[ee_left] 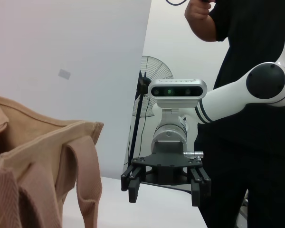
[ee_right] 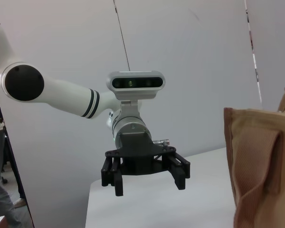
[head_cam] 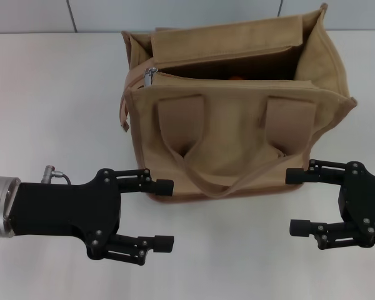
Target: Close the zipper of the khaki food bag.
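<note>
The khaki food bag (head_cam: 237, 134) stands upright in the middle of the white table, its top gaping open. The zipper track runs along the near top edge, and its silver pull tab (head_cam: 150, 76) sits at the bag's left end. Both loop handles (head_cam: 203, 178) hang down the front face. My left gripper (head_cam: 164, 214) hovers open in front of the bag's lower left corner. My right gripper (head_cam: 295, 202) is open by the lower right corner. The left wrist view shows the bag (ee_left: 38, 166) and the right gripper (ee_left: 165, 187). The right wrist view shows the bag (ee_right: 261, 166) and the left gripper (ee_right: 147, 178).
Something orange (head_cam: 236, 78) shows inside the bag. The white table (head_cam: 50, 100) extends on both sides. Beyond it, the left wrist view shows a person in black (ee_left: 256, 71) and a standing fan (ee_left: 154, 76).
</note>
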`<state>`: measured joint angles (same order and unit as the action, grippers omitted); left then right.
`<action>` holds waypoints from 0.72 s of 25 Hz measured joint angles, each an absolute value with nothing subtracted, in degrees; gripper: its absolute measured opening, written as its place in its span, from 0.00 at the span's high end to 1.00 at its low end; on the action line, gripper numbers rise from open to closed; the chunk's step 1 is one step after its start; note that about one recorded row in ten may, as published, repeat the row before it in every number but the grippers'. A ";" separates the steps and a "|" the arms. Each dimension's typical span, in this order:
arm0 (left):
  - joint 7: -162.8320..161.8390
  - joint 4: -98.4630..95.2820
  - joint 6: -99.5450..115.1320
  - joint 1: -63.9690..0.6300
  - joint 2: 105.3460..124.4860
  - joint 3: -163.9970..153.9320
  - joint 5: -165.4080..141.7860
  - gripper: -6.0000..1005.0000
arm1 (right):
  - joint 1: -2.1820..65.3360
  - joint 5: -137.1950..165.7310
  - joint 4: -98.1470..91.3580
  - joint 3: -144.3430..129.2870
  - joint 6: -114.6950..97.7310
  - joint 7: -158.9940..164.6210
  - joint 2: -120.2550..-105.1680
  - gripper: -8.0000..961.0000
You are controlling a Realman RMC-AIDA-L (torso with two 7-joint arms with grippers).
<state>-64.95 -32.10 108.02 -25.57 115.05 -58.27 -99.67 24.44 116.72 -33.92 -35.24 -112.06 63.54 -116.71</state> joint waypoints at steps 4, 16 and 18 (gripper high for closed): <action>-64.93 -32.17 108.02 -25.58 115.04 -58.27 -99.67 0.18 | 24.64 116.72 -33.92 -35.24 -112.06 63.54 -116.72 0.15; -64.63 -32.26 108.02 -25.58 114.81 -58.20 -99.62 0.18 | 24.90 116.72 -33.93 -35.25 -111.96 63.54 -116.72 0.15; -64.62 -32.26 108.02 -25.61 114.73 -58.19 -99.58 0.18 | 24.94 116.72 -33.93 -35.24 -111.96 63.54 -116.72 0.15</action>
<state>-64.62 -32.26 108.02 -25.61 114.73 -58.19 -99.58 24.94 116.72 -33.93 -35.24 -111.96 63.54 -116.72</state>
